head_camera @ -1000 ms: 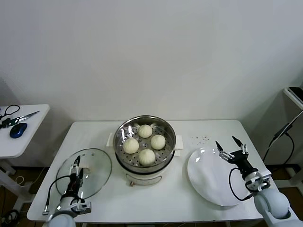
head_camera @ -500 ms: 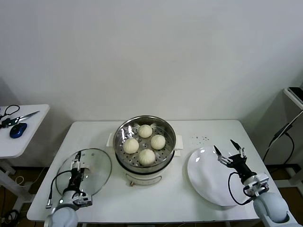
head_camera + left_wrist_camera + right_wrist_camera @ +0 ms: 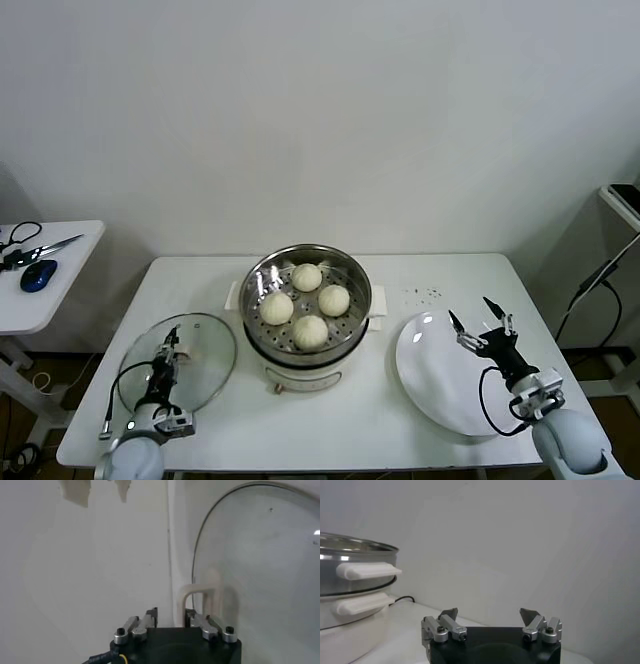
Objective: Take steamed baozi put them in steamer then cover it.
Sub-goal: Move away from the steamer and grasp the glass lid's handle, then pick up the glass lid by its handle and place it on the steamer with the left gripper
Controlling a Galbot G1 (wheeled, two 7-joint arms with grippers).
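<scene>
The steamer (image 3: 305,305) stands mid-table, a shiny steel basket on a cream base. It holds the baozi (image 3: 310,331), four cream-white buns. The steamer's rim and side handle show in the right wrist view (image 3: 355,565). The cover (image 3: 200,372), a clear glass lid, lies flat on the table left of the steamer. My left gripper (image 3: 173,342) is low over the cover's middle. In the left wrist view this gripper (image 3: 171,616) is narrowly open, with the cover's cream handle (image 3: 200,597) just ahead and its near leg between the fingers. My right gripper (image 3: 478,318) (image 3: 489,612) is wide open and empty above the plate.
A flat white plate (image 3: 440,380) lies right of the steamer, under my right gripper. Small dark specks (image 3: 425,293) dot the table behind it. A side table at far left holds a blue mouse (image 3: 38,275) and scissors (image 3: 45,248).
My left gripper has tilted and shifted slightly toward the cover's middle as the arm moved a little forward. My right gripper has drifted a little left and nearer over the plate, still open.
</scene>
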